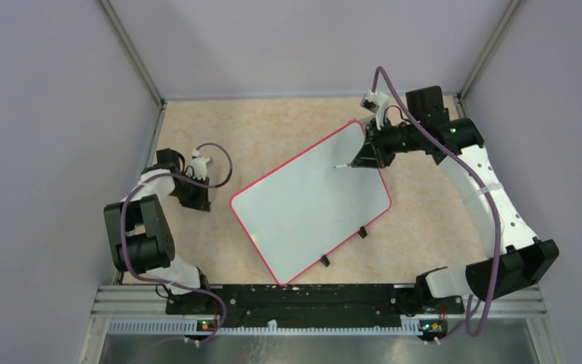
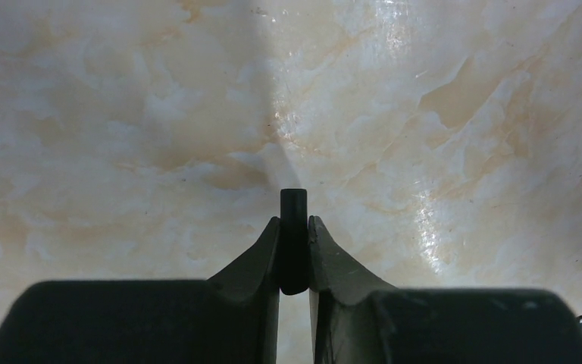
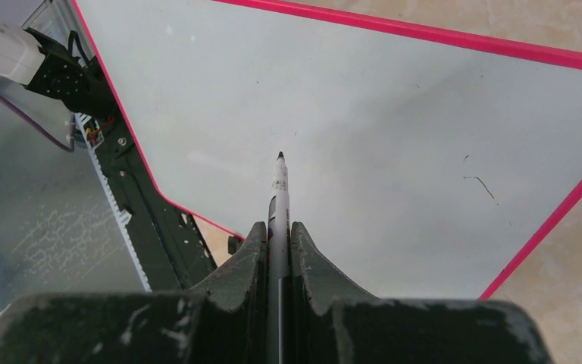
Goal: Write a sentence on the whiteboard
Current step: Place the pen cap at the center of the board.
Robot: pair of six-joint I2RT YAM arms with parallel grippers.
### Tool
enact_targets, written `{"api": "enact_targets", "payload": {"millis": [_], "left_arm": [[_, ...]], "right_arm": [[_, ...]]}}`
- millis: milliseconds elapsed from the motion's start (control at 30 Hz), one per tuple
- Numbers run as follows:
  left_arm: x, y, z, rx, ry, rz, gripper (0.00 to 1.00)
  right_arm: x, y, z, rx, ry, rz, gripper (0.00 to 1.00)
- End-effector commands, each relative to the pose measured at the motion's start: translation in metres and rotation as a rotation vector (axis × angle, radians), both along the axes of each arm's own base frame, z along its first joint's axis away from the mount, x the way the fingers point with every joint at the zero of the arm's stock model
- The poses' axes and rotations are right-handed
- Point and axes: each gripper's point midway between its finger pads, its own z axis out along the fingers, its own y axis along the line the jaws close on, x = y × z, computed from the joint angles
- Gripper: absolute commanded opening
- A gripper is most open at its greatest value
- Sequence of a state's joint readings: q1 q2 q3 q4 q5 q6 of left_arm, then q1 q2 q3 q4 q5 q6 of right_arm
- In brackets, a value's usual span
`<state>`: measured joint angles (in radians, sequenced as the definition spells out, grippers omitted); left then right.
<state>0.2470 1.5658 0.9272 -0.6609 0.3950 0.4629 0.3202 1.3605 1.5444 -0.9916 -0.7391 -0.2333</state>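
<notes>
The whiteboard (image 1: 311, 205) lies flat at frame centre, long axis running lower left to upper right. The right gripper (image 3: 277, 227), arm arched to the board's upper-right corner, clamps a marker (image 3: 279, 182) with its tip over the board. The left gripper (image 2: 294, 221), at centre left, pinches a black cap (image 2: 293, 201).

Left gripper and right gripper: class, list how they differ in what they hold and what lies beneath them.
The left gripper holds a short black cap; the right gripper holds a marker. The left gripper is over the marble tabletop; the right gripper is over the whiteboard. Both clamp their item between two dark fingers.
</notes>
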Motion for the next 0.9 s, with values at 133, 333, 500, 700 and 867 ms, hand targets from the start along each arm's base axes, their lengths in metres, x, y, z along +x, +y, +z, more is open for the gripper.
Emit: {"api": "enact_targets", "payload": {"millis": [133,333,500,700,867], "left_arm": [[-0.001,-0.003,-0.005,-0.01,0.003,-0.028,0.28],[-0.002,-0.004,-0.002,-0.015,0.002,-0.034,0.38],[0.002,-0.008,0.009,-0.035,-0.024,-0.046,0.44],[0.022,-0.015,0.05,-0.072,-0.13,-0.088,0.56],[0.032,-0.045,0.091,-0.245,-0.218,-0.205,0.63]], "right_arm": [[-0.009,0.005,0.017,0.03,-0.055,0.029,0.0],[-0.011,0.006,0.017,0.026,-0.054,0.032,0.0],[-0.011,0.007,0.017,0.026,-0.054,0.035,0.0],[-0.013,0.009,0.019,0.032,-0.05,0.046,0.0],[-0.016,0.011,0.023,0.051,-0.046,0.064,0.0]]}}
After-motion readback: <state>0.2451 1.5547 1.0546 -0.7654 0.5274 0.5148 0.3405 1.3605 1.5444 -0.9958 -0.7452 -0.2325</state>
